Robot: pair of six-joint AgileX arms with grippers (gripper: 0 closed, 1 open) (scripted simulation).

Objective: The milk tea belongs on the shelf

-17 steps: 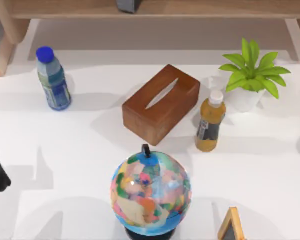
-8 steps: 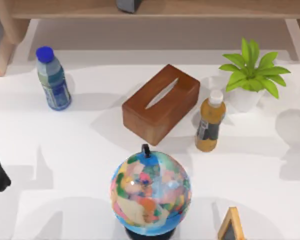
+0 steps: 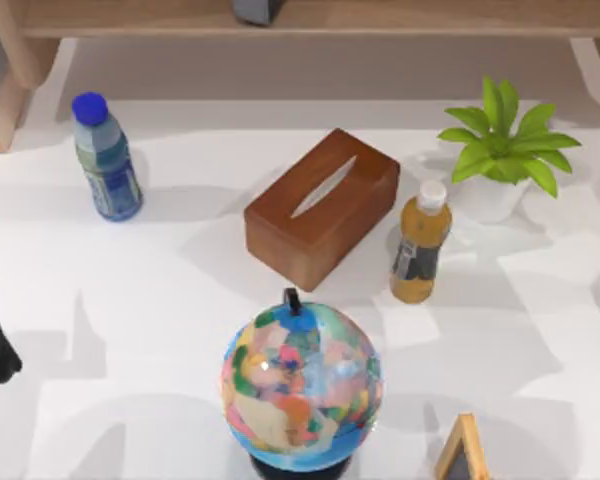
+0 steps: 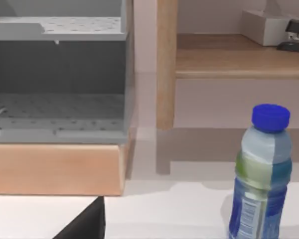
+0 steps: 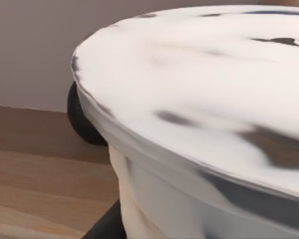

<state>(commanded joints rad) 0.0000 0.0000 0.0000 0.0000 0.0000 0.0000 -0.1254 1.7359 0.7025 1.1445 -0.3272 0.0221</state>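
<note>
Here the shelf is cut off above the bottles.

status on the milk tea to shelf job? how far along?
Done: the milk tea is grasped and lifted. Another drink stands upright on the table, between the tissue box and the potted plant, ungripped. In hand: my right gripper holds the milk tea. Left: carry the cup to the shelf along the top view's far edge, set it down, and let go.

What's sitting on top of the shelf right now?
On the shelf a dark grey object shows, cut off by the frame edge. The milk tea is in my right gripper, not yet on the shelf.
</note>
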